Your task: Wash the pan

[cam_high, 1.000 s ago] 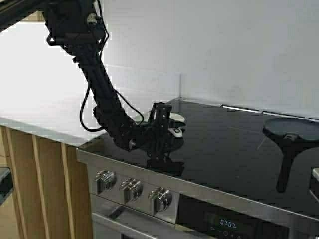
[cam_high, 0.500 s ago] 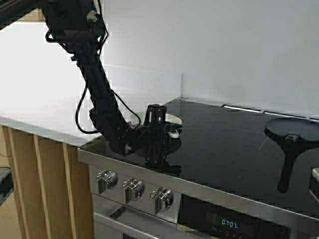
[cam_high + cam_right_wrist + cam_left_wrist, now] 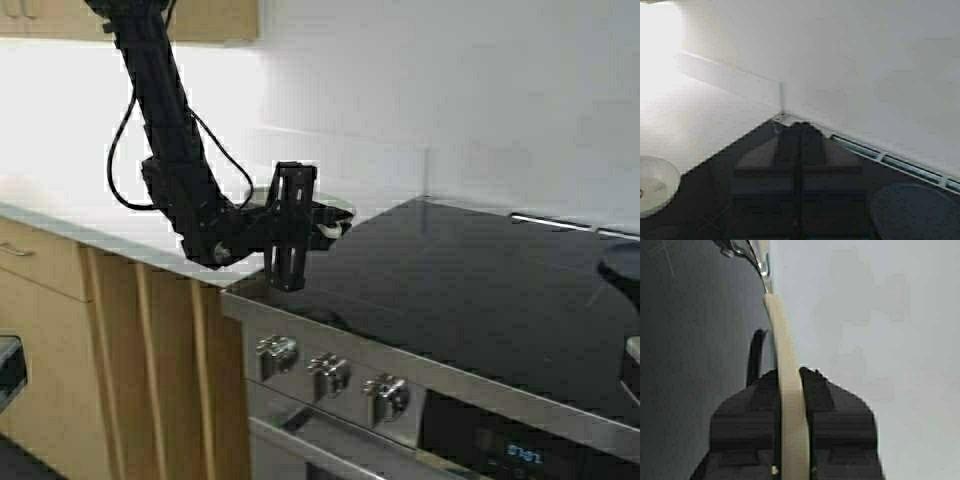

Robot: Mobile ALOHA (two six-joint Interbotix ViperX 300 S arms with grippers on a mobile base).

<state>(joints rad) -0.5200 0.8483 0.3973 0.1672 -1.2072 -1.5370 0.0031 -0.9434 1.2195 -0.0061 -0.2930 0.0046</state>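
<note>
Pan point(image 3: 335, 215) mostly hidden behind left gripper point(image 3: 318, 222) in high view, at cooktop point(image 3: 480, 290) edge, left wrist view, fingers point(image 3: 837, 412) clamped on pan's pale handle, right wrist view, right gripper point(image 3: 800, 150) closed, empty, pan cut off beside it.

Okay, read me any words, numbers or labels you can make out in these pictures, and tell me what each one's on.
Oven clock display: lit blue digits on the dark panel below the stovetop, too small and blurred to read.
Control knobs: no readable markings.
Pan, held at its handle by the left gripper: no text visible, nor in either wrist view.
Nothing else carries writing.
</note>
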